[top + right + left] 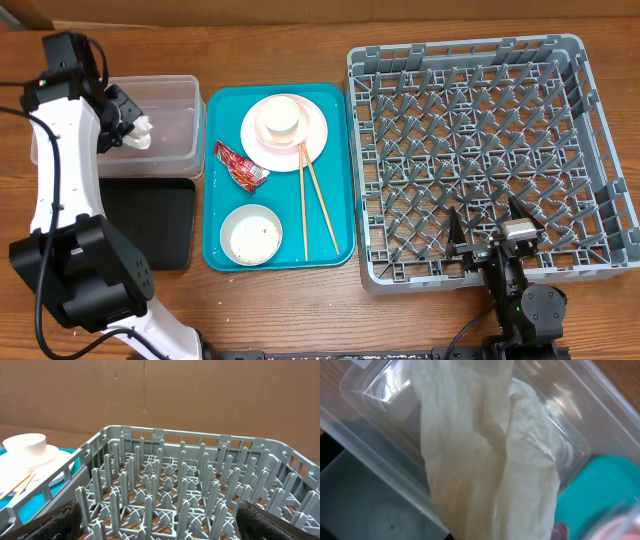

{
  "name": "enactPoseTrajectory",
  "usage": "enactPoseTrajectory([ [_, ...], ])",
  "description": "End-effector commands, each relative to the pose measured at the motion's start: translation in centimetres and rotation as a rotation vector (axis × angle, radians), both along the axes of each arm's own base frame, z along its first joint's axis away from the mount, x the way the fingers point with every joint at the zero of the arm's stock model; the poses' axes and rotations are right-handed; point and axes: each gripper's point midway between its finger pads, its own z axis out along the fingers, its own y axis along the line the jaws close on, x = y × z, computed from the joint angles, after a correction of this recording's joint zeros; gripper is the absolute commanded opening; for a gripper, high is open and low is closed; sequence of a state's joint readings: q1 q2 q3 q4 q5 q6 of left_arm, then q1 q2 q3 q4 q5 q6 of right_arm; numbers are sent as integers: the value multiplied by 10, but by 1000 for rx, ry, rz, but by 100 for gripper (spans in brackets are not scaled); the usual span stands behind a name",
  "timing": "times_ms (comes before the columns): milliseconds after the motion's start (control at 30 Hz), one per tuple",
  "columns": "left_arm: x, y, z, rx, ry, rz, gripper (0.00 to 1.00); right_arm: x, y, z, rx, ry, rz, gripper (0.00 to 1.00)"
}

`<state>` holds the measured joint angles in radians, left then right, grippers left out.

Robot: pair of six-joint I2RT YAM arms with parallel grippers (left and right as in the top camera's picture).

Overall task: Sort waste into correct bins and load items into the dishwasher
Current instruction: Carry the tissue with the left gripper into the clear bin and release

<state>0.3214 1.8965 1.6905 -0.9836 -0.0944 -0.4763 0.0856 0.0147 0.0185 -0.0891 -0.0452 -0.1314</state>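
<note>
napkin over the tub, nearly everything else yet to do

my left pincer (128,118) is clenched on the crumpled napkin (485,460), which hangs over the clear tub (190,128) at the upper left of the overhead view. it is not yet let go, so i judge even this first piece of waste unfinished. the black tray (150,225) just below the tub looks bare.

on the teal tray (215,262) in the middle, the red-and-white wrapper (238,165), the pink plate (315,140) with the white cup (278,115) on it, the chopsticks (305,205) and the bowl (250,235), which seems to hold rice, all wait. the dish rack (470,140) at the right has nothing loaded. my right pincer (487,225) stands released, wide and empty, over the rack's lower edge.
</note>
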Motion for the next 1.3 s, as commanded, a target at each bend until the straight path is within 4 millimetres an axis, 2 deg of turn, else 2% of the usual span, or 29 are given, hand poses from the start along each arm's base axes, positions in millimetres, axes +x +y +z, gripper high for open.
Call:
enactPoseTrajectory([
  [0,-9,13,-14,10,5,54,4,0,-1,-1,0,-9,-2,100],
  [133,-15,22,-27,7,15,78,4,0,-1,-1,0,-9,-2,100],
  [400,-20,22,-51,4,27,81,5,0,-1,-1,0,-9,-2,100],
  [867,-15,28,-61,40,-3,87,9,0,-1,-1,0,-9,-2,100],
  [900,-14,28,-61,42,-9,86,11,0,-1,-1,0,-9,-2,100],
  [933,-14,28,-61,42,-11,86,25,0,-1,-1,0,-9,-2,100],
  [967,-13,28,-61,40,-14,86,43,0,-1,-1,0,-9,-2,100],
  [1033,-11,29,-59,44,-24,85,63,0,-1,-1,0,-9,-2,100],
  [1133,-3,30,-47,53,-48,62,72,0,-1,-1,0,-9,-2,100],
  [1267,11,26,-10,43,-111,16,75,0,-1,-1,0,-9,-2,100],
])
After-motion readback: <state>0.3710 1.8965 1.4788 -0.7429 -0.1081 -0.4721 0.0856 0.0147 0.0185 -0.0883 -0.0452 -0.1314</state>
